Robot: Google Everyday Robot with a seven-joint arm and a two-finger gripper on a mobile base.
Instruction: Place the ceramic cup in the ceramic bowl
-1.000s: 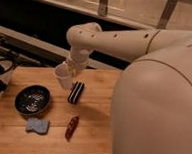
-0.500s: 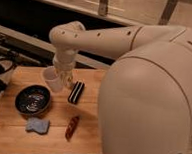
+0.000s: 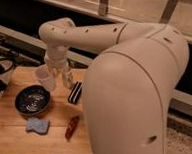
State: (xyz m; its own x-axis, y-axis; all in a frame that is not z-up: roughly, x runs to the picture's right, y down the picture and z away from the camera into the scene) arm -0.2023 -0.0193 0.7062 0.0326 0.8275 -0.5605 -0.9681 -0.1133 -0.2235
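Ceramic cup (image 3: 45, 79) (small, pale, no handle) hangs in the gripper (image 3: 55, 75), lifted off the wooden tabletop (image 3: 14, 140) just above and behind the far right rim of the ceramic bowl (image 3: 32, 99). The gripper is closed tight on the cup, its white arm reaching in from the right of the bowl. The bowl, dark and glossy inside, sits on the tabletop. A black ribbed object (image 3: 75, 92) lies to the right of the bowl, a blue sponge (image 3: 37, 125) lies just in front of it, and a reddish-brown object (image 3: 72, 127) lies to the bowl's front right.
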